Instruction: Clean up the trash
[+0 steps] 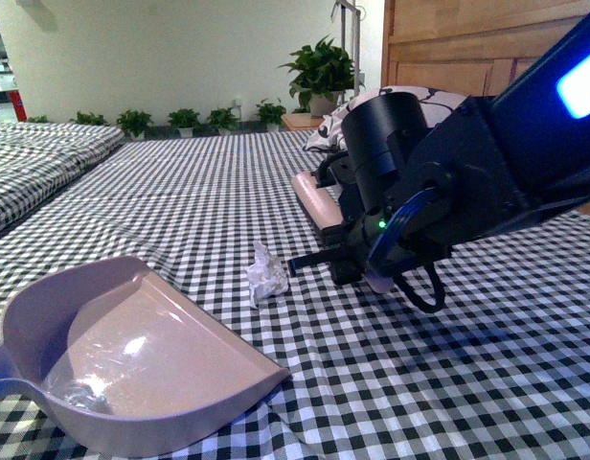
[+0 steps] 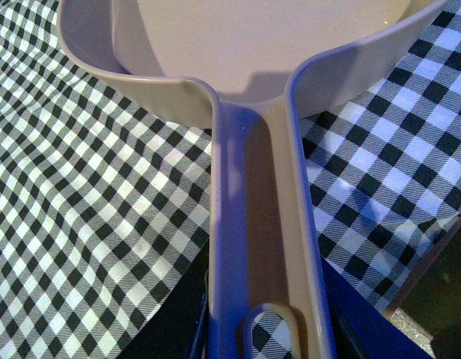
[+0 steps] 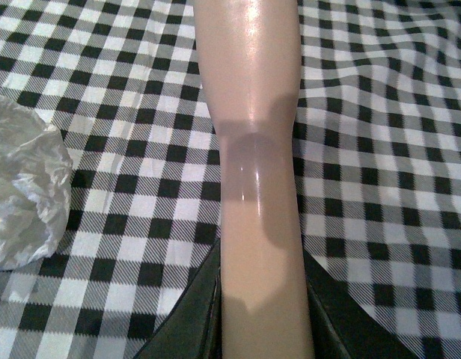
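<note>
trash wad just left of right pincer, nearer arm, clenched on brush | dustpan further left, mouth toward wad, left pincer grasping its handle

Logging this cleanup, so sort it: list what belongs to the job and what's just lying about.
Job:
paper wad
dustpan
brush

Lying about:
printed pillow
large potted plant
row of small plants
</note>
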`<state>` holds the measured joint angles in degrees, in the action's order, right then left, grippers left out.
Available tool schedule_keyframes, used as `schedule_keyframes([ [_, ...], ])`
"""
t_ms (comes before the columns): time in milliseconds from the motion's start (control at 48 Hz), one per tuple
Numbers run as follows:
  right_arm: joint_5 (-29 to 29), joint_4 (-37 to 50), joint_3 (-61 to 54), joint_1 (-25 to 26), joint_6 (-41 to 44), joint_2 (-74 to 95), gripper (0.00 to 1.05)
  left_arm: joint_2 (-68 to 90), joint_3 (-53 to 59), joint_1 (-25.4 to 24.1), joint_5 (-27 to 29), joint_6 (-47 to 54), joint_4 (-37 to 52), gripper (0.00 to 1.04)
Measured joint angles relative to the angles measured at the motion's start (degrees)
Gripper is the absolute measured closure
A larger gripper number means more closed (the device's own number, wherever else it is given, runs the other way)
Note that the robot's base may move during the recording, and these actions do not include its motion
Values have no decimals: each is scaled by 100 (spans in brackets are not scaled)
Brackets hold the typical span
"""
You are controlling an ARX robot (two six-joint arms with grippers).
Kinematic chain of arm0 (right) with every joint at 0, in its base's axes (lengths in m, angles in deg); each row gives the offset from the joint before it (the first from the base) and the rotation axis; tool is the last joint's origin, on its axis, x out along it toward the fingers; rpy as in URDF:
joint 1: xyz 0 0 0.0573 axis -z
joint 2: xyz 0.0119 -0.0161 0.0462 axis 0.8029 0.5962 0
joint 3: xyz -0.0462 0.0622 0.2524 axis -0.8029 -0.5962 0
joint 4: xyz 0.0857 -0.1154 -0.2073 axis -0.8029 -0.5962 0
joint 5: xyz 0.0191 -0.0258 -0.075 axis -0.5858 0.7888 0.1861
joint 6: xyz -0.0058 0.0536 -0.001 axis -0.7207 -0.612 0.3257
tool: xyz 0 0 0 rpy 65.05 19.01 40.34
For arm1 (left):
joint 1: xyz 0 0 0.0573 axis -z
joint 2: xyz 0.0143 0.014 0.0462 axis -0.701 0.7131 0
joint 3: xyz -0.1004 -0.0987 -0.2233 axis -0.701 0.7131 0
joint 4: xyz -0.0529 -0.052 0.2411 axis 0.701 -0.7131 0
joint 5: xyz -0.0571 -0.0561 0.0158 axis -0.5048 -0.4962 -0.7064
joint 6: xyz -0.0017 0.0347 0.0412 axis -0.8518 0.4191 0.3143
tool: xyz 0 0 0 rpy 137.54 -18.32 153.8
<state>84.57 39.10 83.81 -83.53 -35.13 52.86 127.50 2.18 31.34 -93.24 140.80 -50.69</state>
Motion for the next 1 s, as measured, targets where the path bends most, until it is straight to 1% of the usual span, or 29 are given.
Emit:
schedule_keyframes([
  [104,-17,-264,549,-33,48,452,84,0,0,0,0,0,0,78],
  [229,-160,-605,868,-70,136,654,84,0,0,2,0,0,0,78],
  [334,-411,-898,914,-83,210,660,84,0,0,2,0,0,0,78],
  [417,-721,-1143,905,-55,332,588,84,0,0,0,0,2,0,78],
  [500,-973,-1292,798,4,446,439,84,0,0,0,0,2,0,78],
  [792,-1582,-1593,251,157,863,-120,84,0,0,2,0,4,0,78],
  [1001,-2264,-1692,-538,221,1093,-894,84,0,0,0,0,11,0,78],
])
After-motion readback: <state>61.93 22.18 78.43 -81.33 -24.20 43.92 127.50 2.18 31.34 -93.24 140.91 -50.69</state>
